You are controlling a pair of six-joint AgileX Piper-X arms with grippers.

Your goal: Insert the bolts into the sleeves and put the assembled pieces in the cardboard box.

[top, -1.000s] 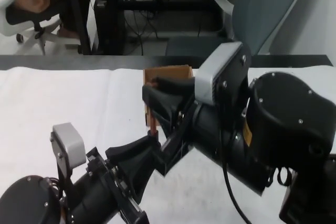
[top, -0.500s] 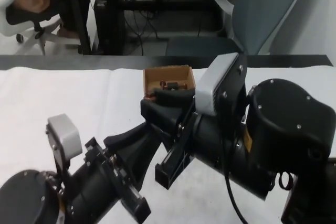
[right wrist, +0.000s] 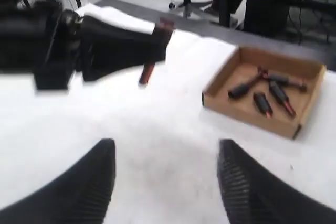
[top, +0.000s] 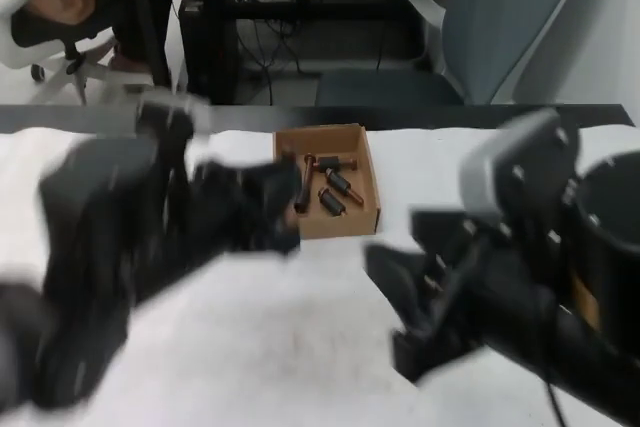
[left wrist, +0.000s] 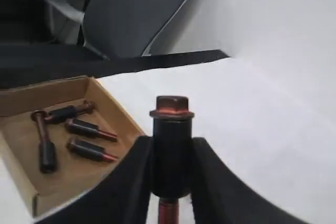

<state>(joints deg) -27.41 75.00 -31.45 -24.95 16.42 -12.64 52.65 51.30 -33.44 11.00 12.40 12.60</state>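
My left jaws gripped the sleeved bolt (left wrist: 171,150) upright, the cardboard box (left wrist: 31,98) just beside them; my right jaws stood open, empty, farther off.

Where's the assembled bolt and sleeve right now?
The assembled piece is clamped upright in the left gripper, seen in the left wrist view. In the high view it is held at the cardboard box's left edge.

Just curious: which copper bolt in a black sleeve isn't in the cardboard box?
The piece held upright in the left gripper; the other four lie inside the box.
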